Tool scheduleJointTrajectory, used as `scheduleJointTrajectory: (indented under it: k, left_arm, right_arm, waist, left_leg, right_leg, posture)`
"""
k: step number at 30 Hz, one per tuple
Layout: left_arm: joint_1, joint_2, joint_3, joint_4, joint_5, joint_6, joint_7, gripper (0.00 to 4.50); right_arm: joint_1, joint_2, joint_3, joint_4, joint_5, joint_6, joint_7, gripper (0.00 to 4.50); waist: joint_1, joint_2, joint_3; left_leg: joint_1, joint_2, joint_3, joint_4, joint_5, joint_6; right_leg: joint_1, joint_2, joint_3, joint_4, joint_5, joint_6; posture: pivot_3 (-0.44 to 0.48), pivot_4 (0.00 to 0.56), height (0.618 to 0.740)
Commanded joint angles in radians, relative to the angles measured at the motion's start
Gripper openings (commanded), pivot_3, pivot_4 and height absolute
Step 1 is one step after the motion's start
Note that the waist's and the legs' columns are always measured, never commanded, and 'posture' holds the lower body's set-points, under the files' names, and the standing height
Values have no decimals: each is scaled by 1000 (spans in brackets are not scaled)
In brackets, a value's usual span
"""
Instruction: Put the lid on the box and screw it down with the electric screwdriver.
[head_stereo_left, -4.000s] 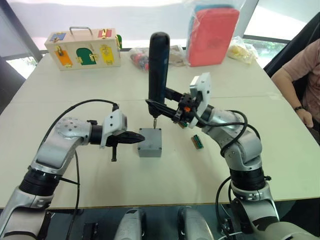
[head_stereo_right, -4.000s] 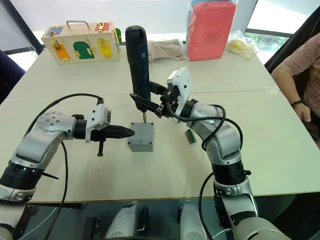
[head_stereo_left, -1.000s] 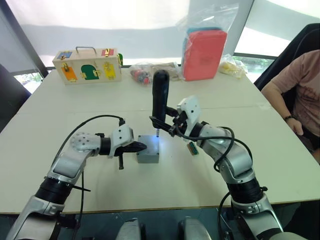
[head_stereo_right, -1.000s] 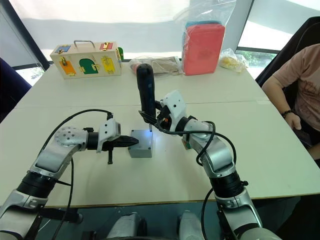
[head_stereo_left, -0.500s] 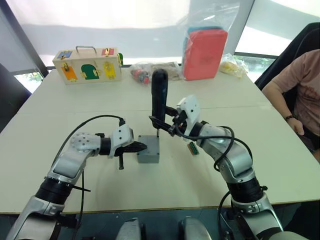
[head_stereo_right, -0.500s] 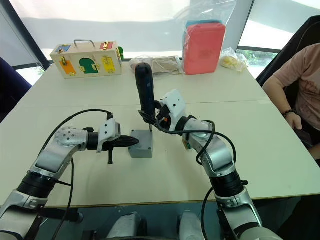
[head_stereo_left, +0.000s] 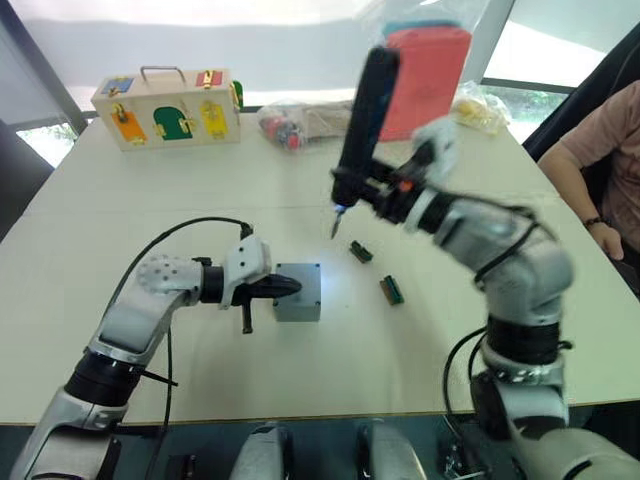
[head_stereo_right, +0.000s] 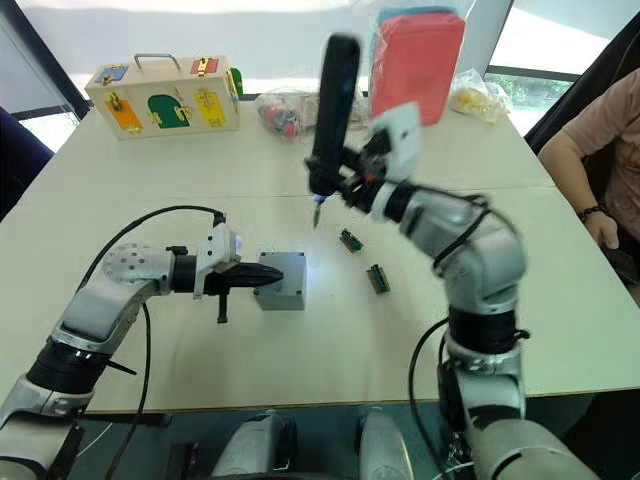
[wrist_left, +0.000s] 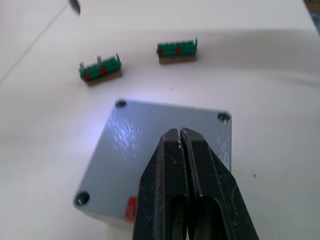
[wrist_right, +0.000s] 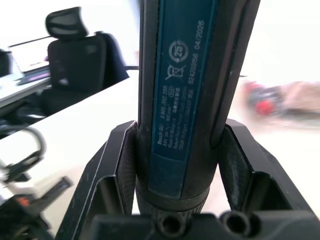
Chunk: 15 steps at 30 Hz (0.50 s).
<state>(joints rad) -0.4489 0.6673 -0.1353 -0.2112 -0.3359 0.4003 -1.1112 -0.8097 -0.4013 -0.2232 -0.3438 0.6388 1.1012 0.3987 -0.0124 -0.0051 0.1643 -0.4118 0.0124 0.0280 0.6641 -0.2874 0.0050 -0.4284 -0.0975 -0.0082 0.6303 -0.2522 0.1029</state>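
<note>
White tabletop (head_stereo_left: 150, 190) carries the box (head_stereo_left: 298, 292), lid (wrist_left: 165, 150) on. Left gripper (head_stereo_left: 290, 288), fingers together and empty, moves just above the lid. Right gripper (wrist_right: 180, 165) clamps the electric screwdriver (head_stereo_left: 362, 120), near-upright, bit down, raised above the table; its tip blurs.

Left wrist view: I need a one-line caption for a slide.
Shut left tool moves over the small square grey plastic lid on its box; two green terminal blocks lie beyond.

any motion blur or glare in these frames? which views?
Left eye view: right arm and the electric screwdriver smeared by motion; windows behind blown out white. Right eye view: same smear around the right gripper. Left wrist view: sharp, with a bluish-white glare patch on the lid beside the left gripper. Right wrist view: screwdriver label crisp, background soft and overexposed.
</note>
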Motion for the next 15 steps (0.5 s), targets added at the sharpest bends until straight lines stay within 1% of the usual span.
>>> scheduleJointTrajectory:
  k: [1,6,7,9,12,15]
  left_arm:
    - [-29,30,63,-88,-59,38,4,0]
    - [-39,67,106,-148,-118,89,5,0]
    - [-34,77,123,-162,-134,97,4,0]
    - [-25,90,141,-182,-151,108,6,0]
    - [-14,98,146,-196,-156,113,21,0]
    - [-8,99,149,-212,-161,119,37,0]
  right_arm:
    - [-67,-130,-49,13,41,218,-24,1855]
    - [-102,-326,39,93,33,401,33,1855]
    - [-108,-398,110,155,20,445,61,1855]
    - [-116,-495,219,247,-8,481,102,1855]
    - [-127,-560,342,344,-36,485,148,1855]
    - [-136,-566,413,430,-73,488,158,1855]
  waist:
    - [0,-1,2]
    - [-3,0,13]
    - [-3,1,15]
    - [-3,2,18]
    - [-1,0,20]
    - [-6,-1,23]
  left_leg:
    - [0,0,0,0,0,0]
    - [0,0,0,0,0,1]
    - [0,-1,0,0,0,1]
    - [0,-1,0,1,0,1]
    - [0,-1,0,1,0,1]
    - [0,-1,0,1,0,1]
  right_leg:
    - [0,0,0,0,0,0]
    - [0,1,0,0,0,0]
    - [0,1,0,0,0,0]
    - [0,2,0,0,0,0]
    - [0,3,0,0,0,0]
    - [0,3,0,0,0,0]
  posture:
    - [0,150,730]
    - [0,150,730]
    - [0,150,730]
    - [0,150,730]
    - [0,150,730]
    - [0,150,730]
